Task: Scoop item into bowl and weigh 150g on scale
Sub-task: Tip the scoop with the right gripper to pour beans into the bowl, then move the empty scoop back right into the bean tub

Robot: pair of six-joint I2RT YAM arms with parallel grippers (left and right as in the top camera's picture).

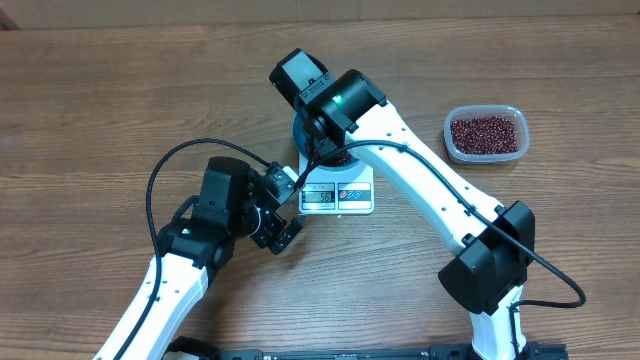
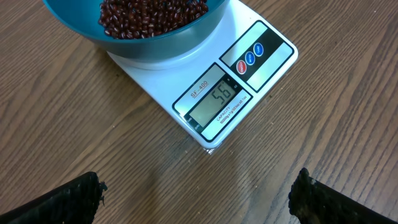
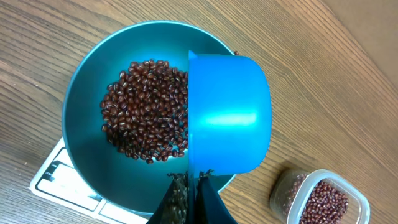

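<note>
- The scoop (image 3: 229, 112), closest to the right wrist lens, hangs tipped on its side over the bowl (image 3: 81, 130), its handle pinched in the closed right gripper (image 3: 189, 190).
- A loose heap of beans (image 3: 146, 112) covers the bowl's floor, and none show in mid-fall.
- The bowl sits on the scale (image 2: 264, 65), whose display (image 2: 217, 102) reads 56.
- Against the 150g target, the job looks a little over a third done, and several more scoops seem needed.
- The left gripper (image 2: 196, 199) hovers just left of the scale, fingers spread wide, holding nothing.
- The tub (image 1: 486, 133), well apart to the scale's right, has plenty of beans in it.
</note>
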